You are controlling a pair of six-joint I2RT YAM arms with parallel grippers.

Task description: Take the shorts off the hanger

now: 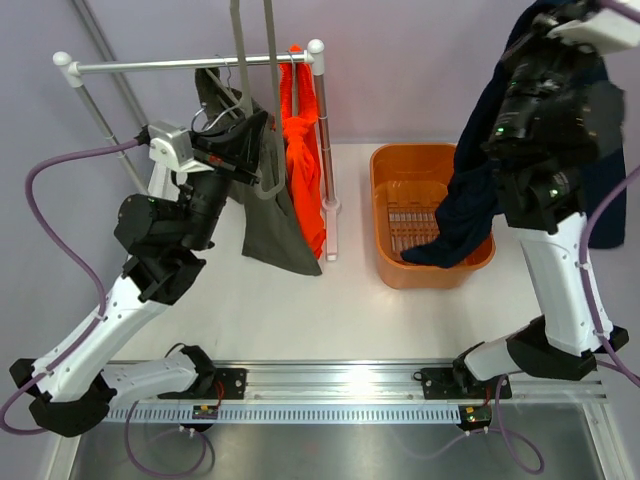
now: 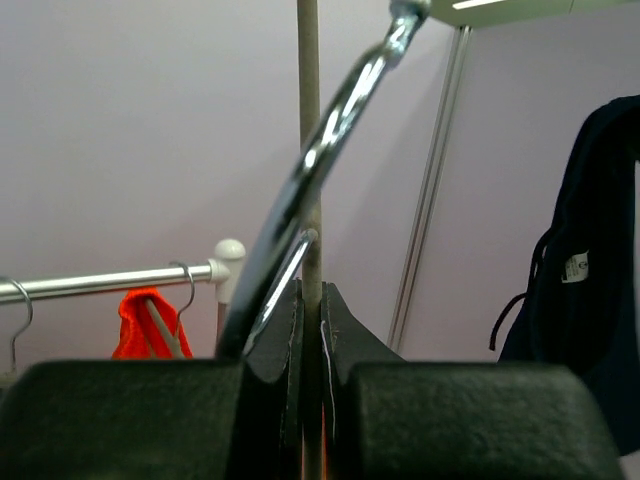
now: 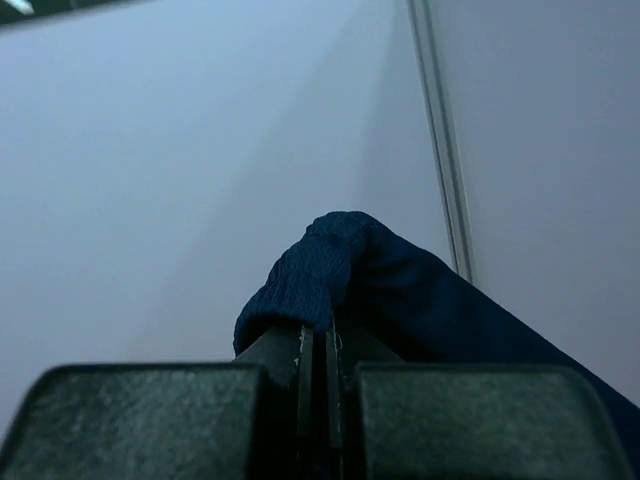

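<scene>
The left arm bends up from its base and reaches to the rail (image 1: pixel 190 66). Its left gripper (image 2: pixel 310 335) is pinched tight on the grey bar of a hanger (image 2: pixel 355 90). Below it hang the olive-grey shorts (image 1: pixel 275 225), seemingly on another hanger. The right arm stands raised high — its right gripper (image 3: pixel 320 345) is clamped on a fold of the navy shorts (image 3: pixel 350 260), a grip only the wrist view shows. From above, their lower end droops into the orange basket (image 1: pixel 380 200) on the table (image 1: pixel 250 310). The orange shorts (image 1: pixel 305 170) hang on the rail — just beside the olive pair.
</scene>
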